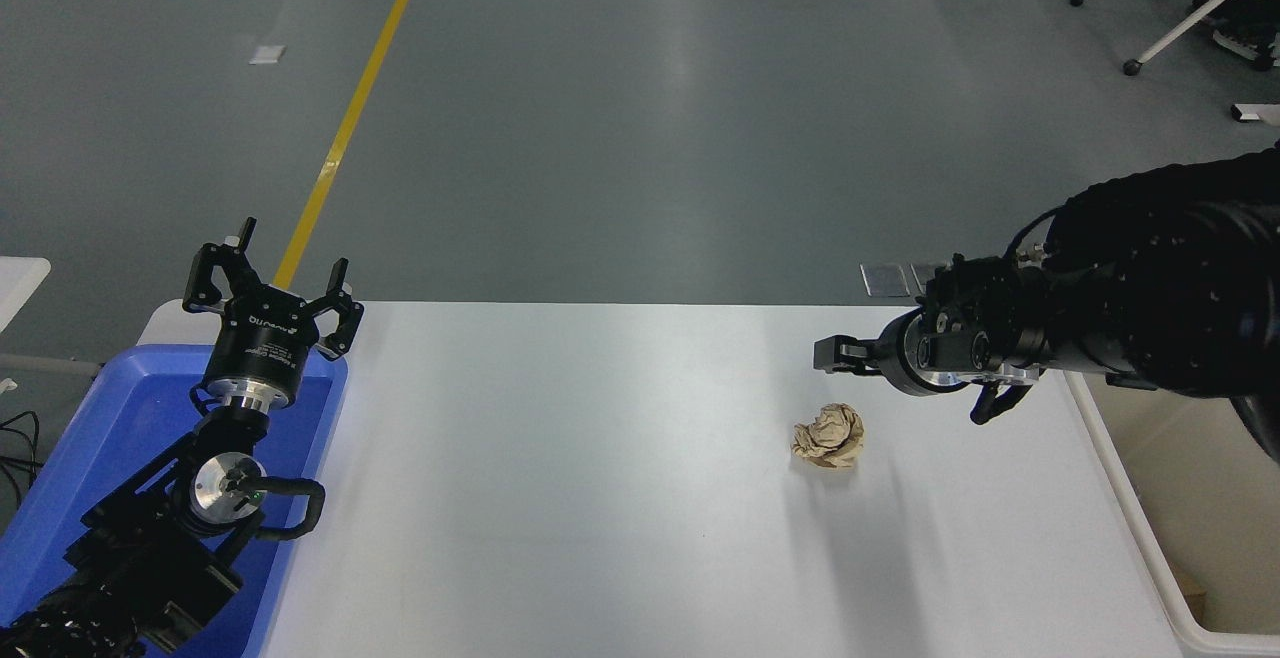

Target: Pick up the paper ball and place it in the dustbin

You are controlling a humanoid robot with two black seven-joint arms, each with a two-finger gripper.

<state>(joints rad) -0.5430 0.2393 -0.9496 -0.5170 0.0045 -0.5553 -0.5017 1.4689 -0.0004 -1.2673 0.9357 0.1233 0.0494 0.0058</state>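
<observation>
The crumpled tan-brown paper ball (829,436) lies untouched on the white table (600,498). The right tool (835,352) hovers just beyond it, likely lining up; its grip is open. The left tool (270,290) is parked released.

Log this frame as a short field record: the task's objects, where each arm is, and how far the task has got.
paper ball: crumpled tan-brown paper wad, lying free on the white table, right of centre
dustbin: large off-white plastic bin at the table's right edge, partly hidden by the right arm
right gripper: hovering beyond and above the ball, pointing left, not touching it; jaws open
left gripper: parked over the blue plastic tray, jaws open, holding nothing
progress: ball not yet grasped
</observation>
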